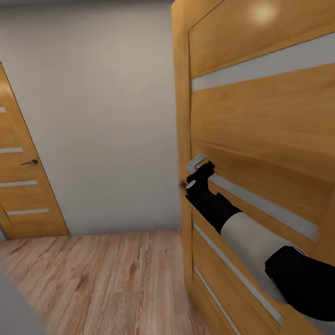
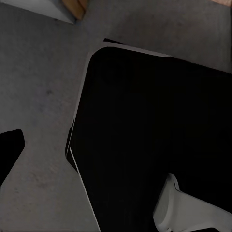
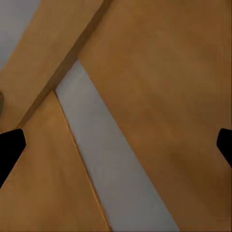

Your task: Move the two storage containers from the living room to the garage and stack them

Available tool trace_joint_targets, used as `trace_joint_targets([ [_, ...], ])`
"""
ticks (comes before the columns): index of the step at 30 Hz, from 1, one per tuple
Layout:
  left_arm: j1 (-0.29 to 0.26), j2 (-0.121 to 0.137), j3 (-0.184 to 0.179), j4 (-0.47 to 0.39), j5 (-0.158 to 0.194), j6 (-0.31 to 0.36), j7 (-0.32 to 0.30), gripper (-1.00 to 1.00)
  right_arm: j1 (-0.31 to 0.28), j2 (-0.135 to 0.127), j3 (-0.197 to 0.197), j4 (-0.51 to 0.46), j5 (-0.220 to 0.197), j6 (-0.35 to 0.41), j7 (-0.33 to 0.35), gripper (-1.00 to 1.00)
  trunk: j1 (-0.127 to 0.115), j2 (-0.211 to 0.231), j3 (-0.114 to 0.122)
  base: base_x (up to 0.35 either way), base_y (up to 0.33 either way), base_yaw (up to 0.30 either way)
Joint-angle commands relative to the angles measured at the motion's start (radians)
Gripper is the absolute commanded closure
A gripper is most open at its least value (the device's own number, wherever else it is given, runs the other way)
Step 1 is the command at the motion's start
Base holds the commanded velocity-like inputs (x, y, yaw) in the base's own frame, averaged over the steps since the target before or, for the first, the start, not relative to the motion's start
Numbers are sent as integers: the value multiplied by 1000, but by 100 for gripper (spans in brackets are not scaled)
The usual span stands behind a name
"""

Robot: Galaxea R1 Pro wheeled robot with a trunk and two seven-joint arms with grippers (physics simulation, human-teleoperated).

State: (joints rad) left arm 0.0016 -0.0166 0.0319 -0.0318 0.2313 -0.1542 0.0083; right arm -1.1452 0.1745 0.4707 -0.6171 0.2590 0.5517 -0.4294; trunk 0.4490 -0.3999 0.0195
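Note:
The storage containers are out of view. My right arm (image 1: 254, 241) reaches forward to a tall wooden door (image 1: 265, 129) with pale glass strips, close on the right. My right gripper (image 1: 198, 174) is at the door's free edge, beside a small dark handle (image 1: 182, 185). In the right wrist view the right gripper (image 3: 116, 145) is open, its black fingertips (image 3: 9, 147) spread wide with only door panel and a glass strip (image 3: 111, 164) behind them. In the left wrist view the left gripper (image 2: 116, 154) hangs over a grey speckled surface (image 2: 43, 96) and my dark base (image 2: 154, 135); one fingertip (image 2: 9, 150) sits far out, so it reads as open.
A second wooden door (image 1: 15, 154) with a lever handle stands shut at the far left in a plain pale wall (image 1: 108, 116). Light wood plank flooring (image 1: 106, 288) runs between the two doors. A grey surface edge (image 1: 18, 320) crosses the lower left corner.

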Motion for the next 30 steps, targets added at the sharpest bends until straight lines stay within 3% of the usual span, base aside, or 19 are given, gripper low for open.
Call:
trace_joint_targets([
  [1,0,0,3,0,2,-2,1,-100,-1,0,1,1,8,8,-3,-100,1,0,0,300,0,0],
  [10,0,0,3,0,2,-2,1,-100,-1,0,-8,3,4,3,-3,-100,1,0,0,226,0,0],
  [30,0,0,3,-1,2,-2,1,-100,-1,0,-9,2,3,16,-2,-100,1,0,0,9,0,0],
])
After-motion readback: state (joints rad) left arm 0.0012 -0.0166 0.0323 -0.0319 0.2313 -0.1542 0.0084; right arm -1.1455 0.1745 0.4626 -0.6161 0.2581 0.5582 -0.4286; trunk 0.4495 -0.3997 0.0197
